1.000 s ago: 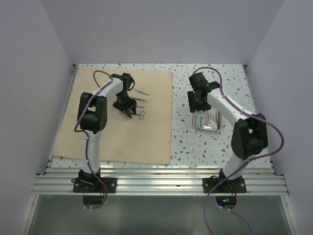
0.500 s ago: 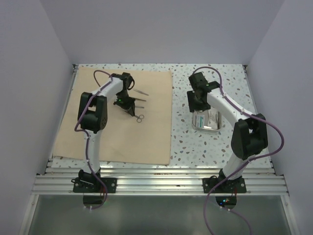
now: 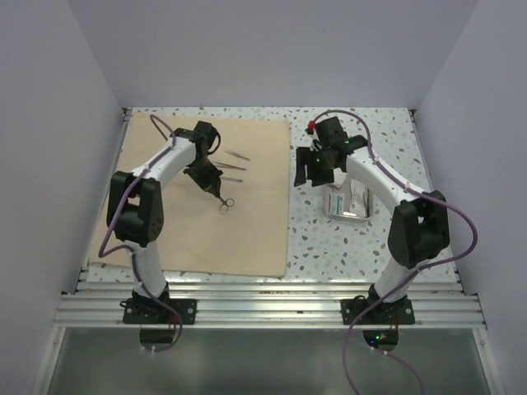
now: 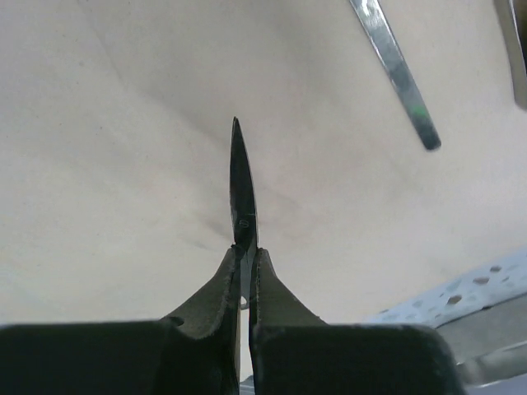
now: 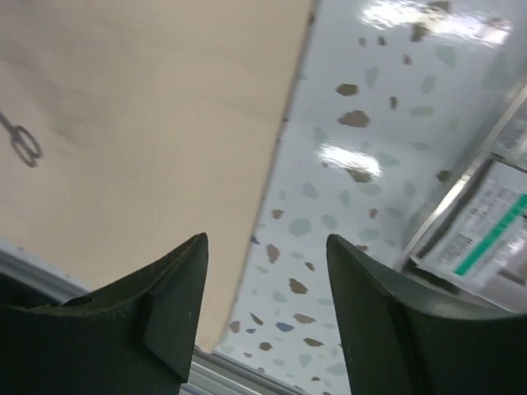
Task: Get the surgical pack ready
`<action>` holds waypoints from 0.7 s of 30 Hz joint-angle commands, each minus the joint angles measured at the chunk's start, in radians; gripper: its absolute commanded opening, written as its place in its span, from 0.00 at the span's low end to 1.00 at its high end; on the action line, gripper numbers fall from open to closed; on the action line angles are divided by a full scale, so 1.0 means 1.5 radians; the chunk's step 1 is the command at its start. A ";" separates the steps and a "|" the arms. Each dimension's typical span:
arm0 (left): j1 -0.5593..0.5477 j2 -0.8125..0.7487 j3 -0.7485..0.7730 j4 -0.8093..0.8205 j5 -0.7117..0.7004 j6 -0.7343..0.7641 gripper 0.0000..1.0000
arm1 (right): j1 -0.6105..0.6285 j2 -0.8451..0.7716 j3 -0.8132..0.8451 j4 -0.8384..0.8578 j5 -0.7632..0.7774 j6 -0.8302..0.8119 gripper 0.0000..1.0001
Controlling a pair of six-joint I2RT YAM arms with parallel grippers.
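Left wrist view: the left fingers (image 4: 276, 304) are pinched narrow on the blades of the scissors (image 4: 241, 181), tip pointing away over the tan cloth (image 4: 123, 164), with another steel instrument (image 4: 397, 70) lying beyond. So thin a hold could let them swivel, so lift slowly and level. The right fingers (image 5: 165, 288) stand wide and empty over the worktop (image 5: 370, 107), beside the steel tray (image 5: 458, 188) holding a white packet (image 5: 482, 230).

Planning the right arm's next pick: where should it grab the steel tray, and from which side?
Probably the left rim of the steel tray, one finger inside, coming down from above: that thin upright wall is nearest the open right gripper, and a packet lies in the tray's middle.
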 commanded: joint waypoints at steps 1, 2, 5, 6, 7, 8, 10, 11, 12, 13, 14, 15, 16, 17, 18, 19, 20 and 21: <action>-0.014 -0.085 -0.065 0.075 0.016 0.101 0.00 | 0.008 0.023 -0.005 0.118 -0.218 0.079 0.63; -0.016 -0.093 -0.073 0.090 0.029 0.125 0.00 | 0.013 0.029 -0.013 0.173 -0.240 0.119 0.64; -0.036 -0.122 -0.100 0.151 0.091 0.215 0.00 | 0.019 0.055 -0.034 0.255 -0.320 0.216 0.68; -0.045 -0.129 -0.108 0.165 0.109 0.252 0.00 | 0.023 0.070 -0.038 0.309 -0.335 0.243 0.70; -0.064 -0.146 -0.124 0.190 0.141 0.268 0.00 | 0.027 0.077 -0.040 0.336 -0.354 0.290 0.73; -0.076 -0.154 -0.131 0.198 0.150 0.278 0.00 | 0.037 0.084 -0.039 0.380 -0.361 0.311 0.74; -0.107 -0.184 -0.160 0.227 0.169 0.299 0.00 | 0.050 0.113 -0.029 0.412 -0.369 0.362 0.74; -0.117 -0.194 -0.168 0.232 0.170 0.300 0.00 | 0.061 0.122 -0.023 0.428 -0.368 0.373 0.74; -0.128 -0.211 -0.188 0.239 0.169 0.298 0.00 | 0.065 0.128 -0.012 0.426 -0.362 0.379 0.74; -0.131 -0.220 -0.196 0.241 0.168 0.295 0.00 | 0.069 0.139 -0.007 0.420 -0.352 0.377 0.74; -0.131 -0.226 -0.206 0.244 0.168 0.294 0.00 | 0.074 0.142 -0.001 0.398 -0.338 0.369 0.74; -0.132 -0.234 -0.214 0.244 0.165 0.291 0.00 | 0.077 0.145 0.018 0.377 -0.328 0.359 0.73; -0.132 -0.242 -0.218 0.228 0.134 0.291 0.00 | 0.078 0.150 0.028 0.358 -0.320 0.339 0.73; -0.131 -0.242 -0.217 0.216 0.117 0.288 0.00 | 0.082 0.153 0.036 0.316 -0.310 0.326 0.73; -0.131 -0.241 -0.207 0.203 0.087 0.289 0.00 | 0.082 0.153 0.052 0.288 -0.277 0.292 0.72; -0.131 -0.240 -0.200 0.200 0.073 0.293 0.00 | 0.082 0.153 0.062 0.254 -0.253 0.274 0.72; -0.131 -0.238 -0.192 0.196 0.058 0.295 0.05 | 0.080 0.143 0.071 0.177 -0.219 0.259 0.72; -0.130 -0.234 -0.185 0.193 0.041 0.295 0.19 | 0.076 0.137 0.084 0.146 -0.159 0.243 0.72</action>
